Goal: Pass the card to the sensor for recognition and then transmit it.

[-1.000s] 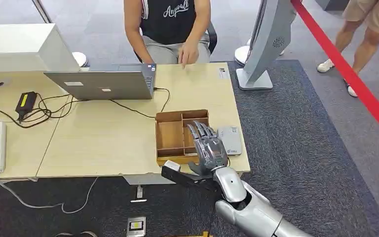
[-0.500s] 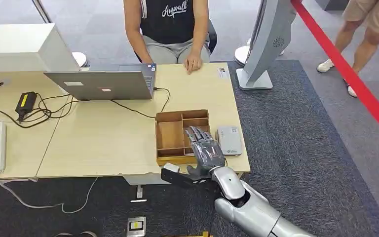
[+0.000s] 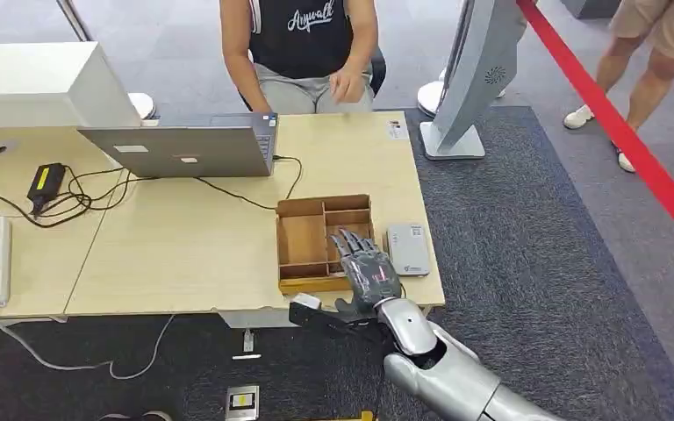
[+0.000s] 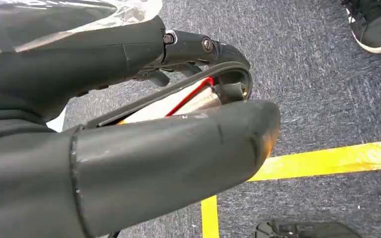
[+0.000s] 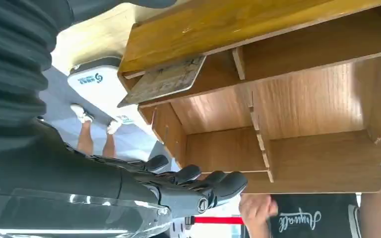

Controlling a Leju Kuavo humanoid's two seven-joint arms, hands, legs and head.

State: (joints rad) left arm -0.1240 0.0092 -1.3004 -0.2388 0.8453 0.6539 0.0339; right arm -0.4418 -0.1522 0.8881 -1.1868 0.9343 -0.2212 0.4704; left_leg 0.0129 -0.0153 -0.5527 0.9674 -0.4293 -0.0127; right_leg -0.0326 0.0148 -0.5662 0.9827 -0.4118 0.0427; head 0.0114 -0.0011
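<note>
Right hand [image 3: 369, 267] hovers wide, empty, over the tray [image 3: 301, 237]; card [image 5: 163, 79] leans in the near compartment. Pinch its free edge, lift straight.

We saw even, bright indoor light with soft shadows; the head view was sharp, near wrist surfaces blurred.
</note>
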